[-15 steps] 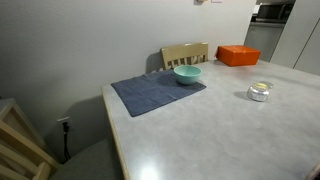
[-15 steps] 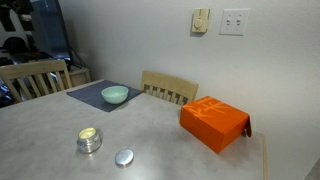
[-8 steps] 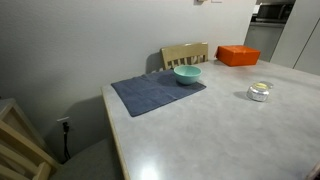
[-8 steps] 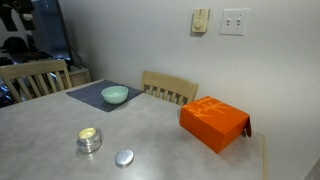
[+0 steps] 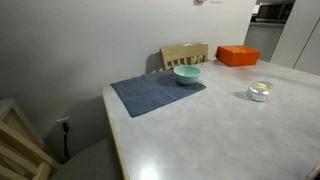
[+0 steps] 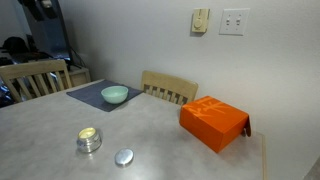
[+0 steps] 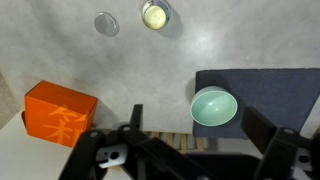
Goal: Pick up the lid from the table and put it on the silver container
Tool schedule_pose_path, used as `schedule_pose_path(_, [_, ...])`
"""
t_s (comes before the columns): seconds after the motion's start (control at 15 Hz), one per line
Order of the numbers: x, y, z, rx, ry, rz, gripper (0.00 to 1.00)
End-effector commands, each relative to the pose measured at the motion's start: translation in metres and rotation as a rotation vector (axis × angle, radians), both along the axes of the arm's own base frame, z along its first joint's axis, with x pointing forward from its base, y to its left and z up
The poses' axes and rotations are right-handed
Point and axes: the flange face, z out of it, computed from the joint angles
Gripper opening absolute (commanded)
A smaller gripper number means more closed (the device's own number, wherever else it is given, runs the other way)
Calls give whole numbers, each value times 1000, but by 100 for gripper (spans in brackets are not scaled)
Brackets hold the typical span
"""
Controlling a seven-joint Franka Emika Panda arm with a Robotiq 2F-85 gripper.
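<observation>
The lid (image 6: 124,157) is a small round silver disc lying flat on the grey table, just beside the silver container (image 6: 89,139), a small squat shiny pot with a yellowish inside. In the wrist view the lid (image 7: 106,23) and the container (image 7: 155,15) lie at the top edge, far from the jaws. The container also shows in an exterior view (image 5: 259,92). My gripper (image 7: 195,125) is open and empty, high above the table, over the teal bowl and the table's edge.
A teal bowl (image 7: 214,106) stands on a dark blue mat (image 7: 270,90); both show in the exterior views (image 5: 187,74) (image 6: 114,95). An orange box (image 6: 214,123) sits near a table corner. A wooden chair (image 6: 170,88) stands behind the table.
The dark arm at the top left of an exterior view has risen. The lid, container, bowl and box have not moved.
</observation>
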Motion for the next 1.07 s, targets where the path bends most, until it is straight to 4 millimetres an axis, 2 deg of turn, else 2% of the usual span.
schedule_pose_path(0.0, [0,0,2,0,-1,-1,100])
schedule_pose_path(0.13, [-4,3,2,-36,-3,18,100])
schedule_pose_path(0.27, [-9,-11,7,-37,-3,5,100])
schedule_pose_path(0.73, [-22,-119,25,47,-3,-193,100])
schedule_pose_path(1.0, [-16,-166,6,251,65,-207,100])
